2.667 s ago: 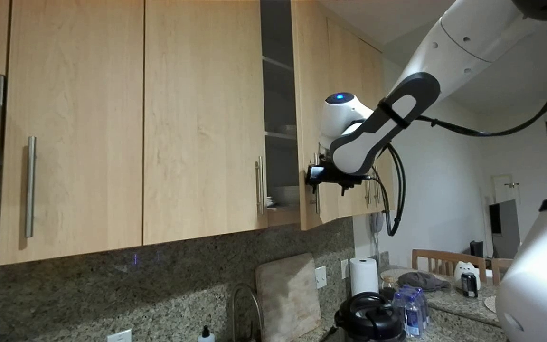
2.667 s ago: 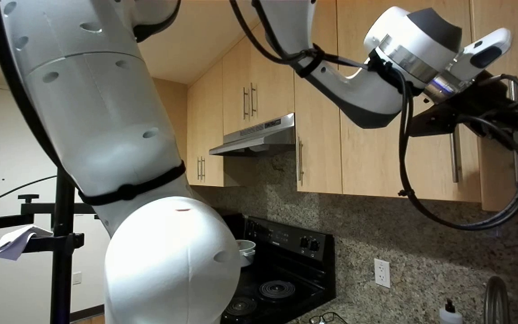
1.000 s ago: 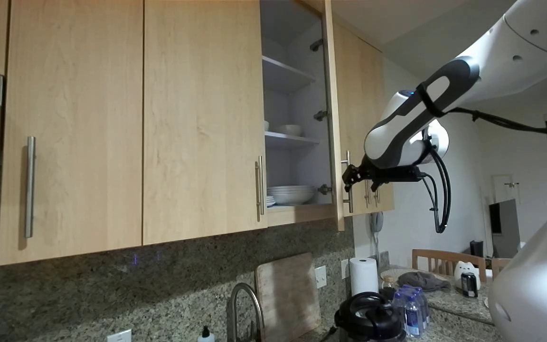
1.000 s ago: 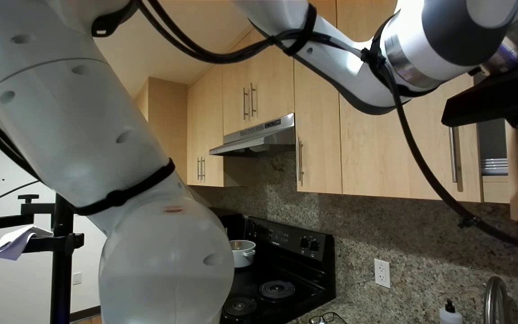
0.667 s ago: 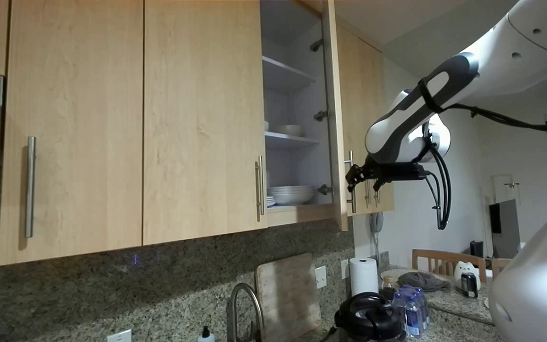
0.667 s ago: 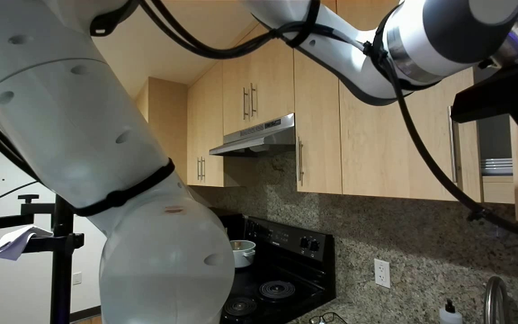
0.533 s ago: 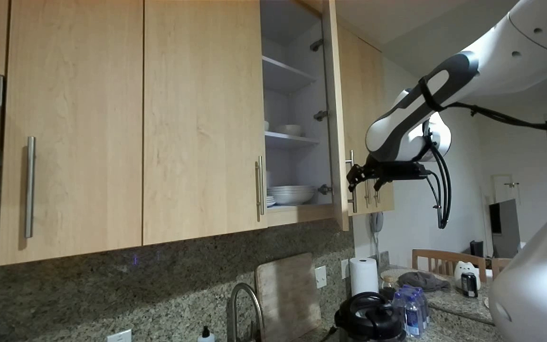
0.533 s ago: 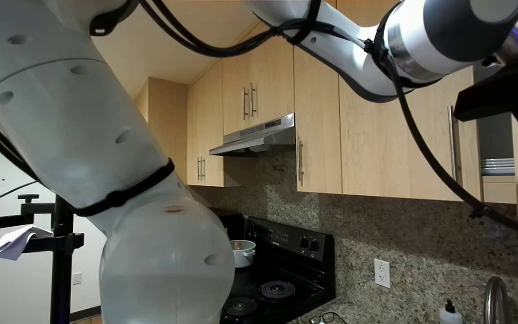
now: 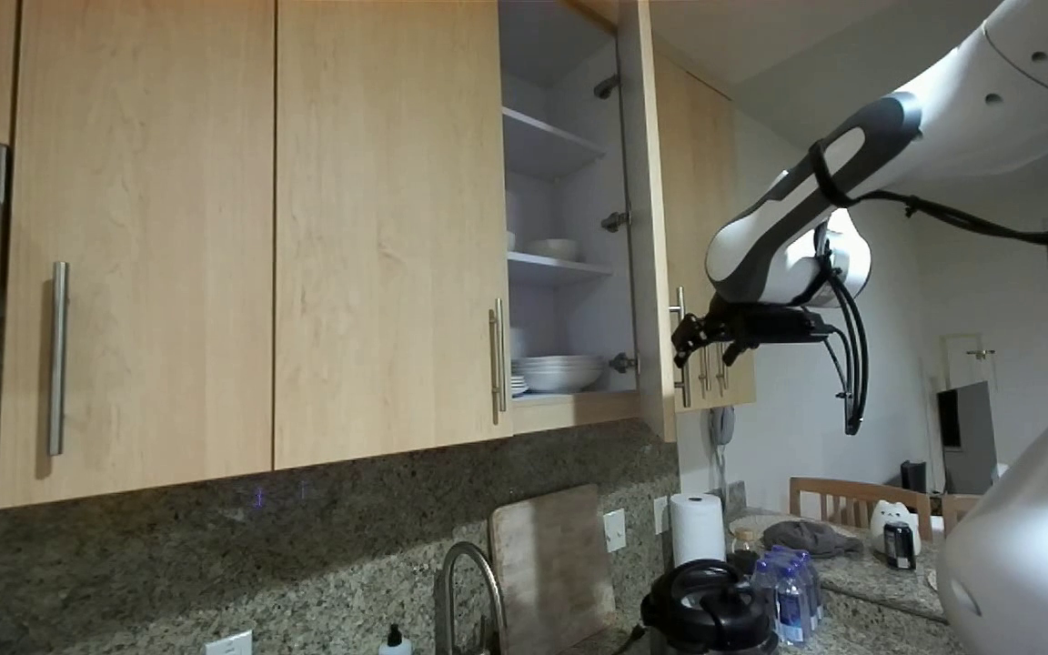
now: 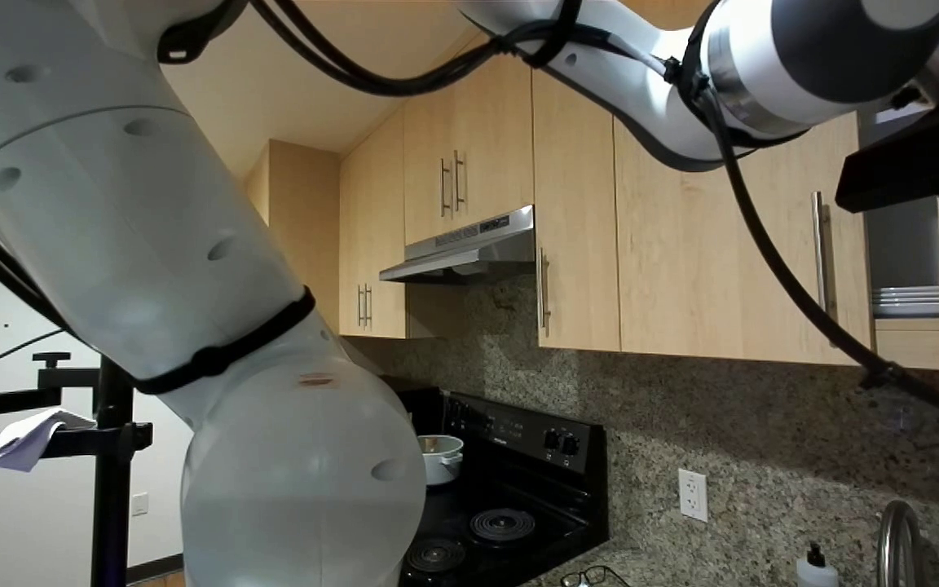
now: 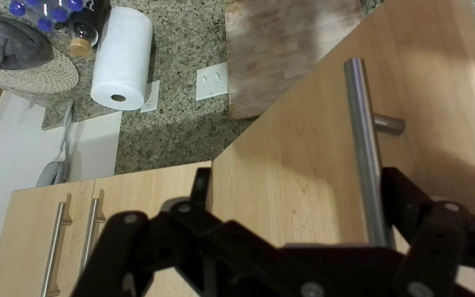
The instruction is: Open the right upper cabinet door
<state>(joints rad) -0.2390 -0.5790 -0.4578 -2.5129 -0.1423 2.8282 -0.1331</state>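
A speckled stone backsplash (image 9: 351, 546) runs beneath pale wood cabinets (image 9: 151, 227). In an exterior view the right upper cabinet door (image 9: 654, 273) stands swung out, baring shelves (image 9: 549, 150) and white bowls (image 9: 560, 375). In an exterior view, beyond a range hood (image 10: 469, 244), the door shows partly at far right. In the wrist view the gripper (image 11: 297, 181) has its fingers (image 11: 400, 196) well apart, one just beside the door's bar handle (image 11: 363, 144); whether touching, I cannot tell.
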